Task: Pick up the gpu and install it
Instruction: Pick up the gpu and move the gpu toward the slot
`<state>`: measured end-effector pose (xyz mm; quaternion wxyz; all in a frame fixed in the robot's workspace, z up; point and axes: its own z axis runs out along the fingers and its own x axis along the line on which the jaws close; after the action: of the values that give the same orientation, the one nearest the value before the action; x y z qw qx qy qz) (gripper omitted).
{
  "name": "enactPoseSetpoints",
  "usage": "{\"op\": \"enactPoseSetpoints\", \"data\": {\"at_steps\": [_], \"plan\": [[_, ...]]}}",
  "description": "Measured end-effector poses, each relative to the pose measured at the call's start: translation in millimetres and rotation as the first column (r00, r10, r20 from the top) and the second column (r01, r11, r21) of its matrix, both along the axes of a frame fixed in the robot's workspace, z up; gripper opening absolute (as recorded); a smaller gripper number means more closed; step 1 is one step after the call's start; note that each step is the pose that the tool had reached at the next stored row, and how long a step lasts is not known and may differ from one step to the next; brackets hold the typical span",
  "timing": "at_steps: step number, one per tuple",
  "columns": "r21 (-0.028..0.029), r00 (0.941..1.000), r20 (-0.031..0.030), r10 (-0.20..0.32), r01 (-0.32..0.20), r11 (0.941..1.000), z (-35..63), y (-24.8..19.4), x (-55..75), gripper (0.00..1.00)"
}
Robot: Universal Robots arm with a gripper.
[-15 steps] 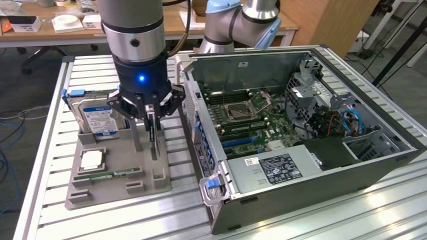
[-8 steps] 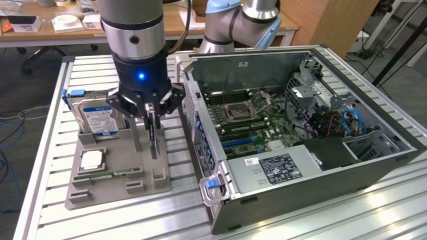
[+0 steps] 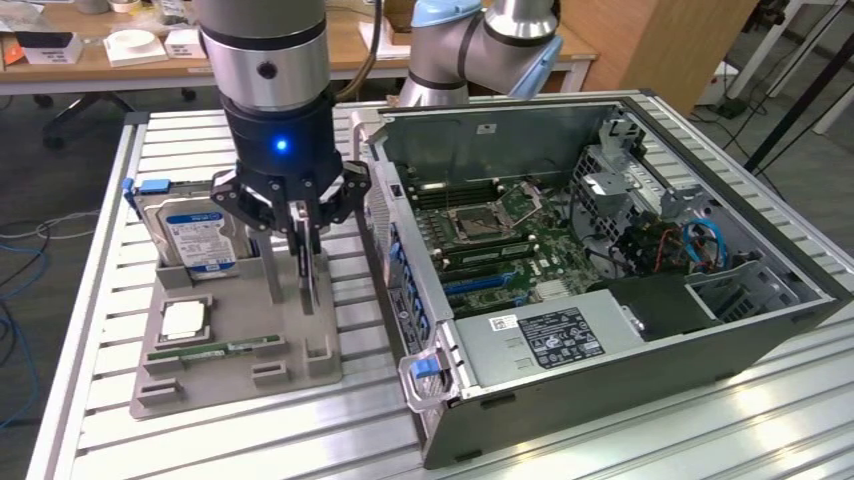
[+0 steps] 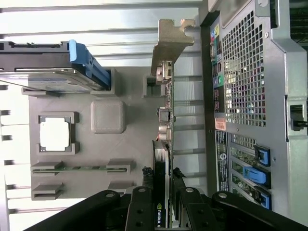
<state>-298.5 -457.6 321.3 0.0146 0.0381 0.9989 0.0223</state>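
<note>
One step looked under way: the black claw [image 3: 299, 222] was clamped on the top edge of the thin dark gpu card [image 3: 310, 275] with its silvery bracket. The card stood on edge directly beneath the claw, in the flat grey plastic tray [image 3: 220, 395] (lifted clear or not, I could not tell). Installing was left.

Counted from the exterior view's left of the claw:
- one boxy hard drive with a blue-white label [image 3: 195, 235]
- one square silver processor chip [image 3: 183, 320]
- one narrow green memory stick [image 3: 220, 348]
- one gpu, under the claw
- one open grey metal computer case [image 3: 641, 390], to the exterior view's right of the claw
</note>
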Motion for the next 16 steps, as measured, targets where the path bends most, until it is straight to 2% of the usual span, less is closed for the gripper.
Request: {"op": "enactPoseSetpoints", "data": {"at_steps": [16], "plan": [[0.0000, 1.0000, 0.0000, 0.000, 0.000, 1.0000, 13.3, 0.0, 0.0, 0.26]]}}
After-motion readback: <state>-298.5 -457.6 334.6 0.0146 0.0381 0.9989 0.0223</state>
